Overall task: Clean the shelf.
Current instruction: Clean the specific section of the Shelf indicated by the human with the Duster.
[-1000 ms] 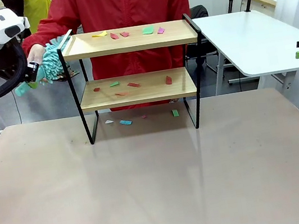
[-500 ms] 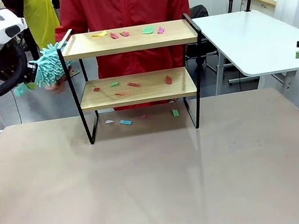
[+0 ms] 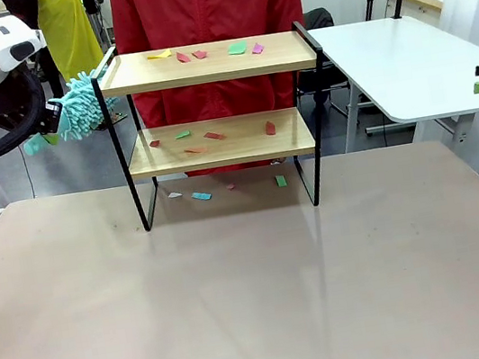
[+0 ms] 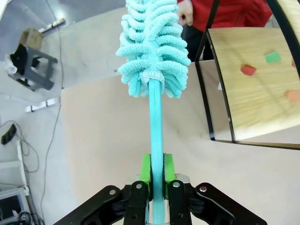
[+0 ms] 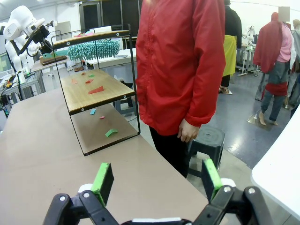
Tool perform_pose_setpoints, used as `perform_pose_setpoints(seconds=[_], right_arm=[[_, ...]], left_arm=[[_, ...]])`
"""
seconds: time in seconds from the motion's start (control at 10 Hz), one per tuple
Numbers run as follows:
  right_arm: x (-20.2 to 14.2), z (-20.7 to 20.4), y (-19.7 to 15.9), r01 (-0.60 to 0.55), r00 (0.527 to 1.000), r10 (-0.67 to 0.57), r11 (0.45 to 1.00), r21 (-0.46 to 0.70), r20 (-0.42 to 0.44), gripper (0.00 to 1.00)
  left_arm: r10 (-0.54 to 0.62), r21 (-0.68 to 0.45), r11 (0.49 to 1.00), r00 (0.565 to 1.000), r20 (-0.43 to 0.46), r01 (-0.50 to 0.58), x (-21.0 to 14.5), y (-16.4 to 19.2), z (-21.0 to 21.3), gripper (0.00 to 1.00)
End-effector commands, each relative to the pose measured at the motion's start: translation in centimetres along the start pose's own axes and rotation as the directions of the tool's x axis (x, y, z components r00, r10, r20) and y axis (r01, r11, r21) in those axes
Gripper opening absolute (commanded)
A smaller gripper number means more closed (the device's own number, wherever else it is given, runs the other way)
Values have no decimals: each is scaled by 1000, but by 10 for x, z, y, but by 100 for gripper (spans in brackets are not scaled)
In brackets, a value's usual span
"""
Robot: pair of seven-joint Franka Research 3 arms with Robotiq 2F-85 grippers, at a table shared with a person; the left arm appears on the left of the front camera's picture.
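Front view. The shelf (image 3: 209, 75) stands on the counter (image 3: 241, 307), with a person in a red jacket (image 3: 208, 7) directly behind it. Coloured paper scraps lie on its upper board (image 3: 237, 49), on its lower board (image 3: 213, 135) and on the counter beneath it (image 3: 201, 196). The left fingers (image 3: 49, 113) hang off the shelf's left end at upper-board height, clenched on a turquoise duster (image 3: 78, 109). The duster's fluffy head reaches the shelf's upper-left post. Whether it touches the post cannot be told.

Left wrist view. The left fingers (image 4: 146, 171) press their green pads against both sides of the duster's handle. The duster (image 4: 154, 51) runs straight ahead of them. The shelf (image 4: 253, 84) lies to the right of the duster head, its black post near the head with a gap showing. A red scrap (image 4: 248, 70) and a green scrap (image 4: 273, 57) sit on the board.

Right wrist view. The right fingers (image 5: 104, 180) stand released and spread wide, nothing between them, well apart from the shelf (image 5: 93, 86). The duster (image 5: 93, 48) shows at the shelf's far end, just below the upper board. The person's hand (image 5: 187, 131) hangs down beside the shelf.

Change noted. One second ago the person's hand rested on the duster head at the shelf's left end. That hand has since withdrawn. The duster head remains beside the upper-left post, and the scraps have not shifted.
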State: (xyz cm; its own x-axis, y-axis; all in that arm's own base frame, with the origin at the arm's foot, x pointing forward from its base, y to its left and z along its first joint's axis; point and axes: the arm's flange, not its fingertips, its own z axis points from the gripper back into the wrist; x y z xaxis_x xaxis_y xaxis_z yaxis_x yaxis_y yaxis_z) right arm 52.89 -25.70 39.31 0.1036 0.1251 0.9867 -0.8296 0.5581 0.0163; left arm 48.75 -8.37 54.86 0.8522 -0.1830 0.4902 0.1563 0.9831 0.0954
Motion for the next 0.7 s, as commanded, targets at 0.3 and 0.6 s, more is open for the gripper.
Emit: perform_pose_setpoints(seconds=[0.3,0.6], right_arm=[[8,-3,1,6,1000,-6,1000,-10,-14,100],[8,-3,1,6,1000,-6,1000,-10,-14,100]], left_arm=[[-67,17,998,998,-6,67,5,41,25,13],[-272,-19,962,961,-50,272,-6,79,64,13]])
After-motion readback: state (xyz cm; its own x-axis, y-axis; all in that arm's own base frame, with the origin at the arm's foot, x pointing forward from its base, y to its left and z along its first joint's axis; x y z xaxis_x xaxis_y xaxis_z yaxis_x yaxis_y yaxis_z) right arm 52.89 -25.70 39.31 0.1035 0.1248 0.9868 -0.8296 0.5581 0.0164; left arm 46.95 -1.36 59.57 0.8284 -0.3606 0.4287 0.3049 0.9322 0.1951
